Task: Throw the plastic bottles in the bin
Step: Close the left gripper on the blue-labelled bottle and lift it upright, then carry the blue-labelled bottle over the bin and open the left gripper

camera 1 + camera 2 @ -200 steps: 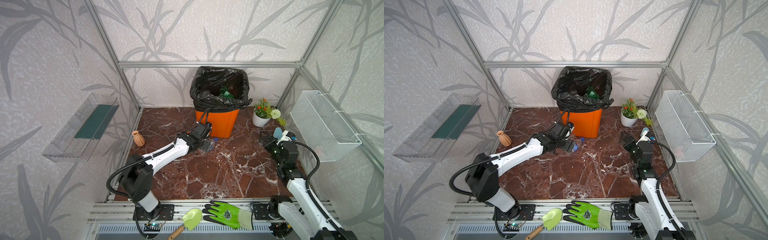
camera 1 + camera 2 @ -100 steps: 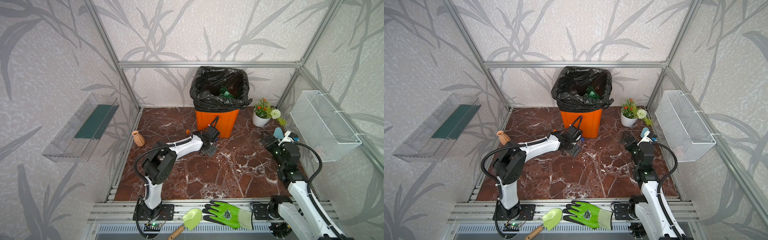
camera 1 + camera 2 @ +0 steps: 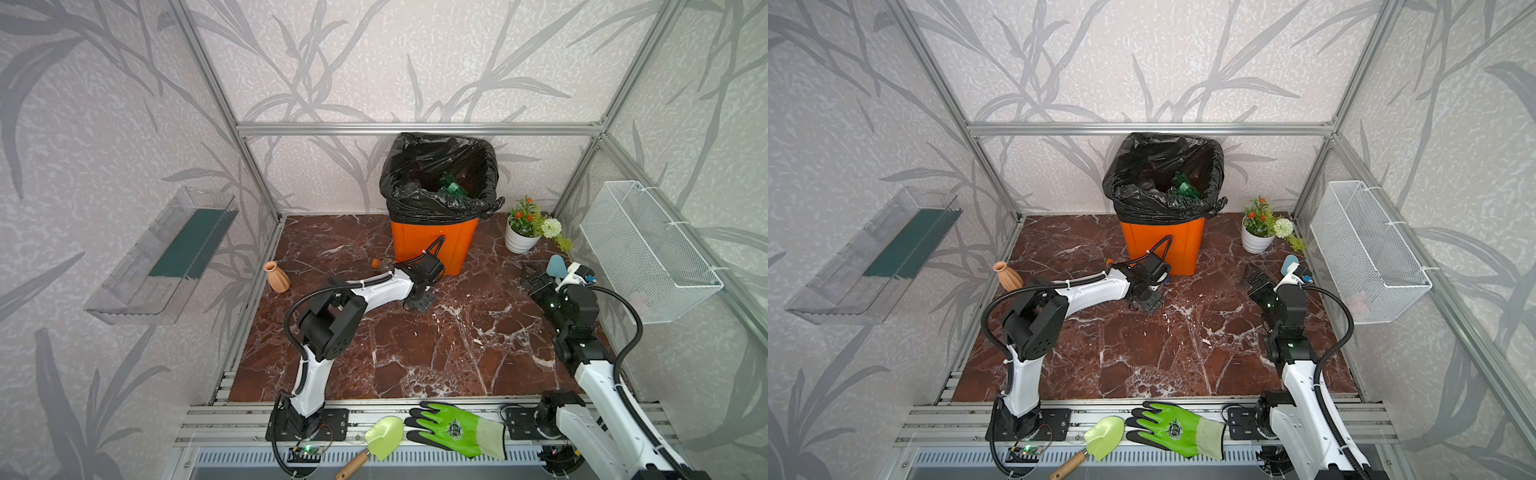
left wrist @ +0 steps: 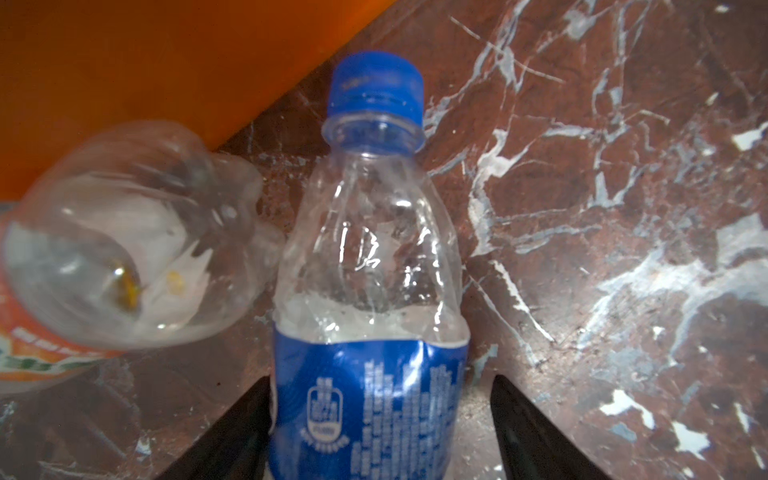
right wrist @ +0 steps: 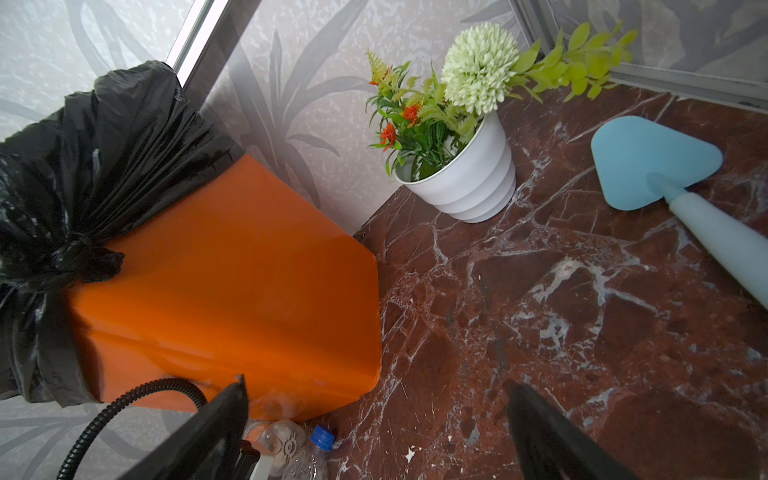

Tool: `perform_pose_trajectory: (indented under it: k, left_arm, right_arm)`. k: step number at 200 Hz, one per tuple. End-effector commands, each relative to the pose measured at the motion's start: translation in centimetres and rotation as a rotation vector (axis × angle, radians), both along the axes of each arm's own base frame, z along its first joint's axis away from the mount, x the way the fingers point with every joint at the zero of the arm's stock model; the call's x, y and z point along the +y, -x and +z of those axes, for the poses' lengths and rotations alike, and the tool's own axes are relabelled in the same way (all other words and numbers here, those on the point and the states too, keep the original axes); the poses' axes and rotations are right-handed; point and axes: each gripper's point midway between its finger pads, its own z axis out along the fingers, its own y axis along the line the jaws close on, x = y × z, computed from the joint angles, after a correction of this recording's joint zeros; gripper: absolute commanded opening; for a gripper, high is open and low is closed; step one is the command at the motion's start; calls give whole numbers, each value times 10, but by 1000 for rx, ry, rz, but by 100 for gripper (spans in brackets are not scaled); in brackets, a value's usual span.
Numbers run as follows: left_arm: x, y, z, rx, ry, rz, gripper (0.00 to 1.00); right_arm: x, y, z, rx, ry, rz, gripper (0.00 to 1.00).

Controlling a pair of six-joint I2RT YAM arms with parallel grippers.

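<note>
A clear bottle with a blue label and blue cap (image 4: pixel 370 291) lies on the marble floor beside the orange bin (image 4: pixel 145 62). My left gripper (image 4: pixel 380 380) straddles its label: one finger touches it, the other stands a little off it, so the jaws are open. A second clear bottle with an orange label (image 4: pixel 124 241) lies against the bin. In both top views the left gripper (image 3: pixel 419 301) (image 3: pixel 1148 303) is low at the bin's (image 3: pixel 432 245) front. A green bottle (image 3: pixel 451 189) lies in the black bag. My right gripper (image 3: pixel 534 278) (image 5: pixel 376 384) hangs open and empty at the right.
A terracotta vase (image 3: pixel 277 277) stands at the left wall. A white flower pot (image 3: pixel 521 239) and a light-blue scoop (image 5: pixel 652 162) are near the right gripper. A wire basket (image 3: pixel 648 253) and a clear tray (image 3: pixel 166 257) hang on the side walls. A green glove (image 3: pixel 457 430) and trowel (image 3: pixel 384 432) lie on the front rail.
My left arm has moved its elbow forward and the gripper has come down over the blue-labelled bottle, with its jaws narrowing. The right gripper has hardly moved.
</note>
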Motion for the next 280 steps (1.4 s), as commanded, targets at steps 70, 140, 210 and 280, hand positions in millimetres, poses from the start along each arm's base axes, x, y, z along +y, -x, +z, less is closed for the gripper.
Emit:
perform_pose_trajectory:
  k: [70,140,210,280]
  left_arm:
    - [-17,36,45,9,253,-80,44]
    - [9,58,177,-334,576,-58,40]
    - [96,76,308,-804,753,145,42]
    - [193,113,494,-1414,1070,301,44]
  right_arm:
    - [-2,0,-3,-2,3,-10,97]
    - [0,-3,-4,-7,-24,-2,97]
    - [3,-9,-1,-11,-34,11,97]
    - [6,-12,4,-31,-46,28,97]
